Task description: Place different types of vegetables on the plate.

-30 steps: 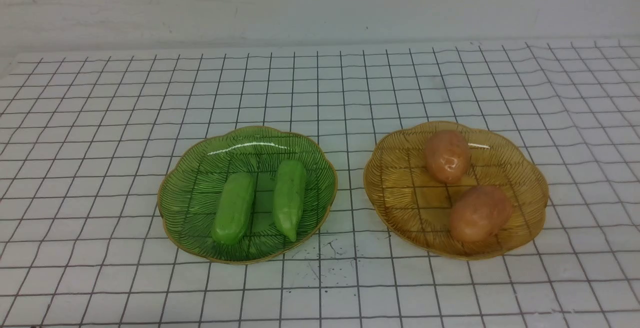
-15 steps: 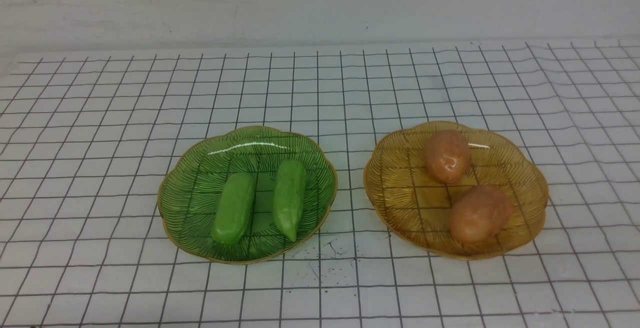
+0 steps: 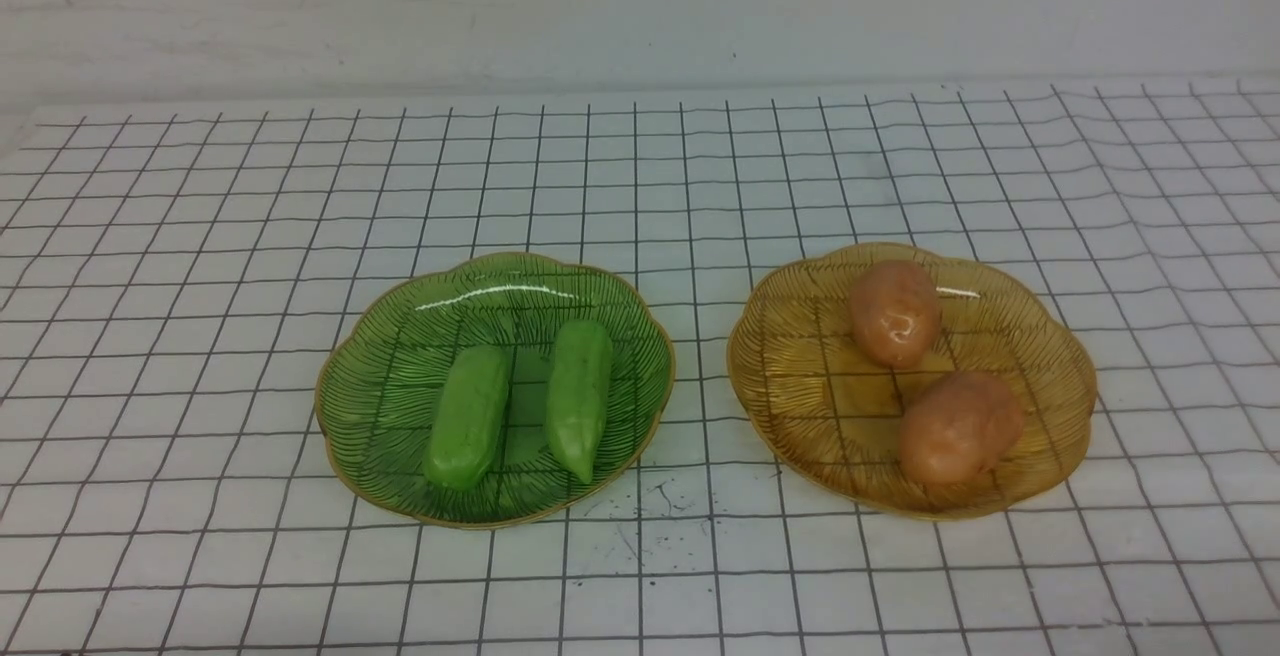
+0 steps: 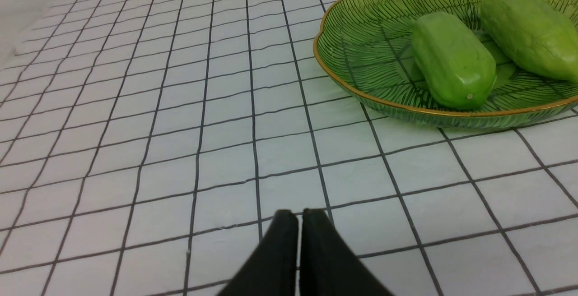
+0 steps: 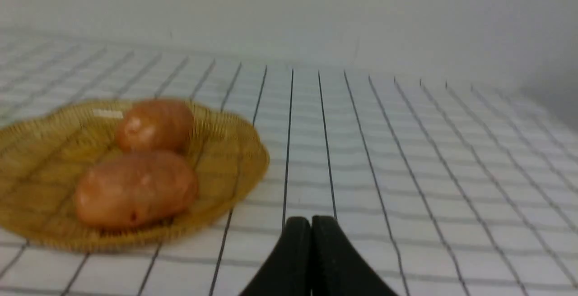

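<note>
Two light-green cucumber-like pieces lie side by side on a green glass plate (image 3: 400, 376): a blunt one (image 3: 467, 416) and a pointed one (image 3: 579, 397). On an amber glass plate (image 3: 800, 386) to the right rest two orange-brown potatoes, one at the back (image 3: 895, 312) and one nearer (image 3: 960, 426). Neither gripper shows in the front view. My left gripper (image 4: 300, 215) is shut with nothing in it, low over the grid cloth short of the green plate (image 4: 343, 57). My right gripper (image 5: 311, 221) is shut and empty, beside the amber plate (image 5: 226, 151).
A white cloth with a black grid (image 3: 640, 166) covers the table up to a pale wall (image 3: 640, 6) at the back. Dark specks (image 3: 650, 511) mark the cloth between the two plates at the front.
</note>
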